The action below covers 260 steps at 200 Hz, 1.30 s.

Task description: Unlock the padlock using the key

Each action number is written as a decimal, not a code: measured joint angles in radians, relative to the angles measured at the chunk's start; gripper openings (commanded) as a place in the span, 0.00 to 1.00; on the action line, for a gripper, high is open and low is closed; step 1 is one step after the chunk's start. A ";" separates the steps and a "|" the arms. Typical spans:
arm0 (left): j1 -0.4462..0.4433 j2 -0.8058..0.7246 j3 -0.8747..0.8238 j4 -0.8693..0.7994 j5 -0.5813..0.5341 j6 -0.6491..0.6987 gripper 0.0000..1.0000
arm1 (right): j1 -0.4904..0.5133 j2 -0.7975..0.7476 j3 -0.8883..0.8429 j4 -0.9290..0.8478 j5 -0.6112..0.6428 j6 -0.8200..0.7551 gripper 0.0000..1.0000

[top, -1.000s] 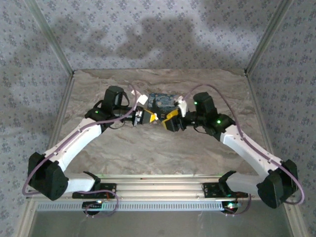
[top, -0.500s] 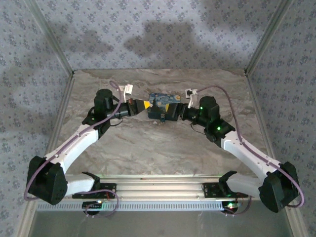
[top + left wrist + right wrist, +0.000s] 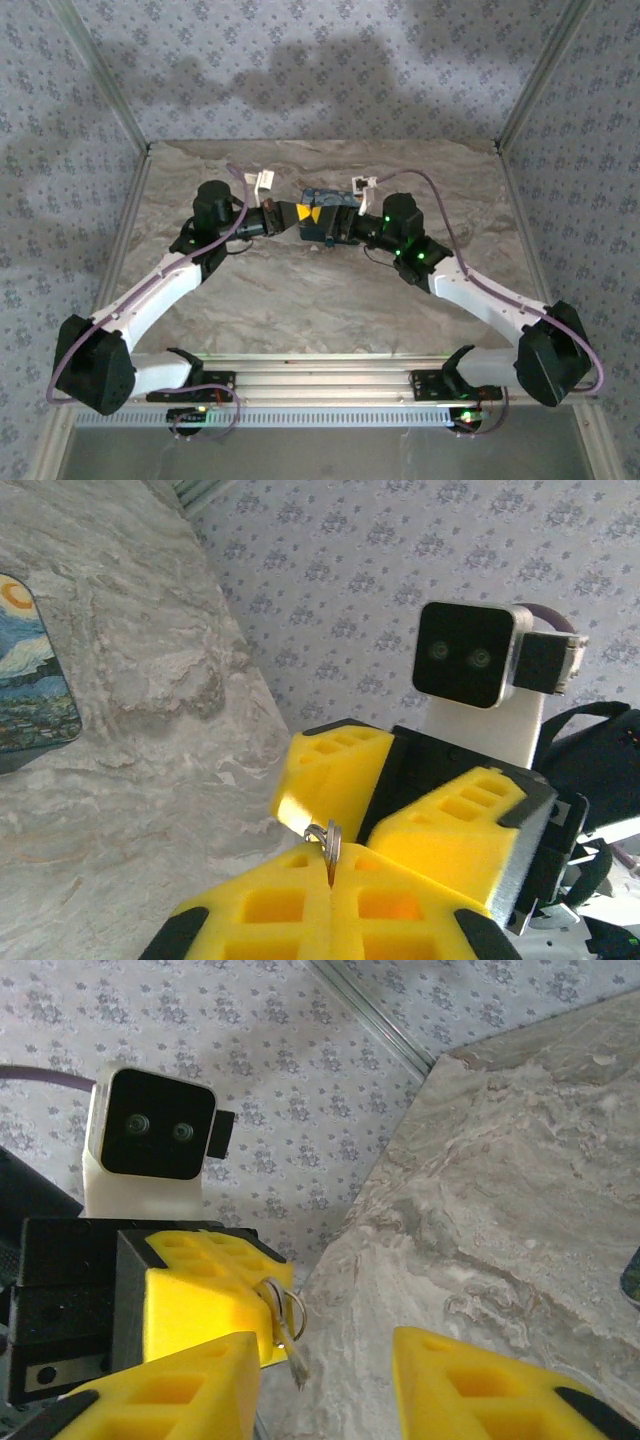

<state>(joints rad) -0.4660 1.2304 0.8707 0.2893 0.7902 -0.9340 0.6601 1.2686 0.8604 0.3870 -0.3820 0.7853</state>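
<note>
2 white-and-black robot arms, the left arm (image 3: 150, 290) and the right arm (image 3: 490, 300), reach in over the marbled beige desk (image 3: 300, 310) and meet nose to nose near its far middle. They meet above 1 blue rectangular box printed with a swirling night-sky painting (image 3: 330, 198), which stands on the desk. The left gripper (image 3: 288, 216) has its 2 yellow foam fingers pressed together, clamped on 1 small silver metal key (image 3: 293, 1352). In the left wrist view, 1 thin metal split ring (image 3: 325, 838) pokes out of the seam between the fingers of the left gripper (image 3: 330, 875). In the right wrist view the key's blade points downward from those pads, with the ring just above it. The key is therefore off the desk, held in the air between the 2 grippers. The right gripper (image 3: 340, 228) faces it with its 2 yellow fingers apart, holding nothing. Seen from its own wrist, the right gripper (image 3: 328, 1348) has the key's blade just beside 1 of its fingers; whether they touch cannot be told. Each wrist carries 1 white box camera with 2 dark lenses, 1 on the right (image 3: 465, 655) and 1 on the left (image 3: 150, 1125).
</note>
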 measured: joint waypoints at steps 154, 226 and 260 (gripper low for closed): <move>0.000 0.000 0.011 -0.002 0.014 0.001 0.00 | 0.000 0.009 0.016 0.030 -0.041 0.008 0.16; 0.001 0.000 0.015 -0.002 0.014 0.001 0.00 | 0.000 0.009 0.016 0.033 -0.063 0.010 0.02; 0.002 0.000 0.017 -0.005 0.014 0.001 0.00 | -0.002 0.009 0.016 0.037 -0.071 0.000 0.00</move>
<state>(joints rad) -0.4644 1.2301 0.8875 0.2848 0.8043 -0.9329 0.6586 1.2774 0.8761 0.4236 -0.4526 0.7849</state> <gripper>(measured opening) 0.059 0.041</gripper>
